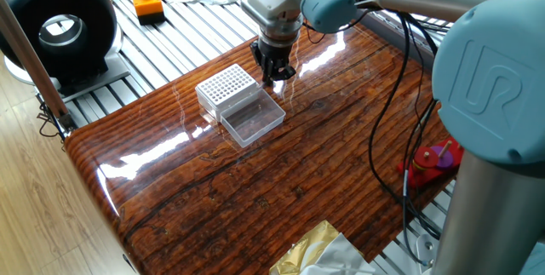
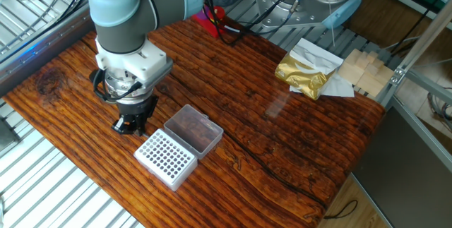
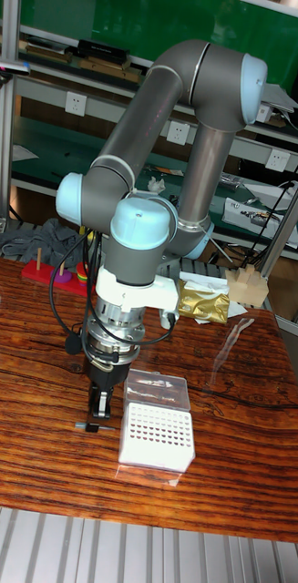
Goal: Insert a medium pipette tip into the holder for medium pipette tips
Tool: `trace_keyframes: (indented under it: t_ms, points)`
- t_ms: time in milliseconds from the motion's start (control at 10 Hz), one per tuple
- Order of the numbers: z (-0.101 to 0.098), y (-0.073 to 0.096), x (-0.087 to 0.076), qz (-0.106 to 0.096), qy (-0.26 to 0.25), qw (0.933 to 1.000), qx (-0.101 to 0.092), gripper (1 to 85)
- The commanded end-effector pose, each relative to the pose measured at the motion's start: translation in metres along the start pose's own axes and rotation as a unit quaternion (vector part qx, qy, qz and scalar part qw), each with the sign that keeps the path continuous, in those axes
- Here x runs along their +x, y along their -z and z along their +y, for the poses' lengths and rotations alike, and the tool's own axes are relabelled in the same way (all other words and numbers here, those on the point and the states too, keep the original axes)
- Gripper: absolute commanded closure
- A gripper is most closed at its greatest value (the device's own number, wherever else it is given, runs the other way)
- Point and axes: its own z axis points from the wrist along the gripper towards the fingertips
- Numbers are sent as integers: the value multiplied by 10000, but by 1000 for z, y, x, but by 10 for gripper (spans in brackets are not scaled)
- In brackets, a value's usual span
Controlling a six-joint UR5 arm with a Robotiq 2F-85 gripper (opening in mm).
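The holder for medium pipette tips (image 1: pixel 226 84) (image 2: pixel 164 157) (image 3: pixel 157 433) is a clear box with a white grid of holes. It sits on the wooden table with its clear lid (image 1: pixel 253 121) (image 2: pixel 193 130) folded open beside it. My gripper (image 1: pixel 274 75) (image 2: pixel 129 124) (image 3: pixel 98 417) points straight down, its tips at the table surface just beside the holder. A thin dark medium pipette tip (image 3: pixel 83 426) lies flat on the wood and sticks out leftward from the fingertips. The fingers stand close together, but I cannot make out whether they clamp it.
A gold foil bag on white paper (image 2: pixel 305 71) (image 3: pixel 203 301) lies at the table's far side, next to wooden blocks (image 2: pixel 361 69). A red peg toy (image 1: pixel 434 159) (image 2: pixel 210 18) sits at one edge. Off the table are a black round fan (image 1: pixel 58 26) and an orange stop button (image 1: pixel 147 1).
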Motion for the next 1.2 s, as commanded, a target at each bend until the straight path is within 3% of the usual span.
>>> trace_keyframes:
  t_ms: [0,300,400,1100]
  points:
    - [0,4,1,4,23,10000,19,697]
    - [-1,3,-3,-58,75,10000,-6,623]
    - [3,2,-6,-140,26,9999,-69,623]
    - [6,7,-7,-172,114,9997,-88,597]
